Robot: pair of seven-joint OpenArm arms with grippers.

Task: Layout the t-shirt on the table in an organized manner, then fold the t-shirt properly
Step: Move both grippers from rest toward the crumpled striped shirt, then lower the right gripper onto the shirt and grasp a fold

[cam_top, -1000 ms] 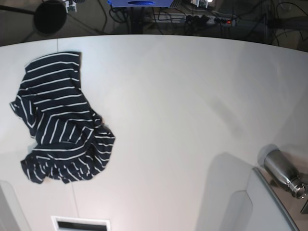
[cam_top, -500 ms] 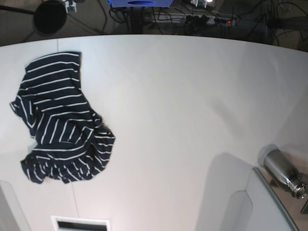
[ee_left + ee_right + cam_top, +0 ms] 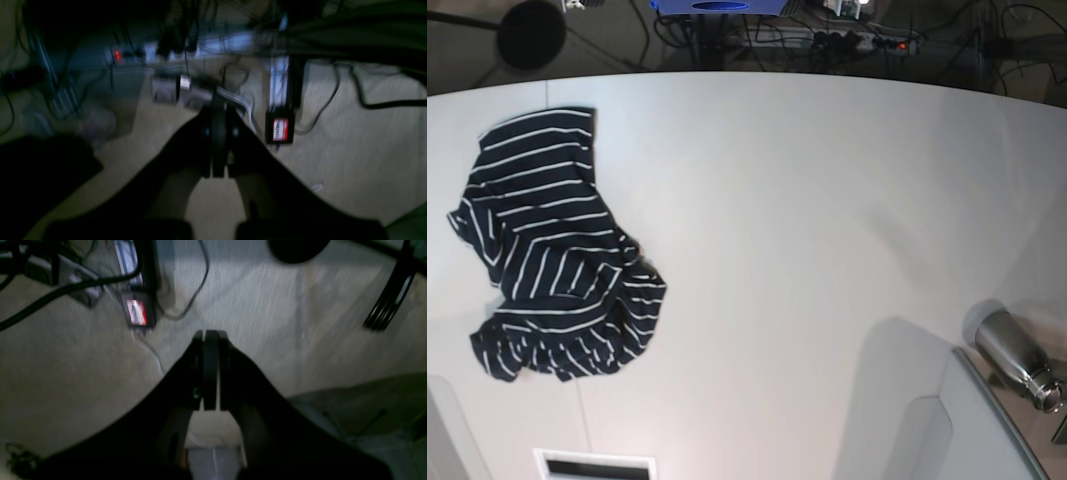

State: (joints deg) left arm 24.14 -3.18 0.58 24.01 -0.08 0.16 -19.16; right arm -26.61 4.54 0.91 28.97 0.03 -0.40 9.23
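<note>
The t-shirt [image 3: 552, 250], dark navy with thin white stripes, lies crumpled in a heap on the left side of the white table [image 3: 807, 220] in the base view. Neither gripper shows in that view. In the left wrist view my left gripper [image 3: 218, 100] is shut with nothing in it, its black fingers pressed together and pointing at the floor and cables past the table. My right gripper [image 3: 210, 335] is likewise shut and empty in the right wrist view, above bare floor. The t-shirt appears in neither wrist view.
A steel bottle [image 3: 1015, 357] lies at the right edge of the base view beside a grey panel [image 3: 987, 430]. A white slotted piece [image 3: 595, 465] sits at the near edge. Cables and a power strip [image 3: 867, 40] lie on the floor behind the table.
</note>
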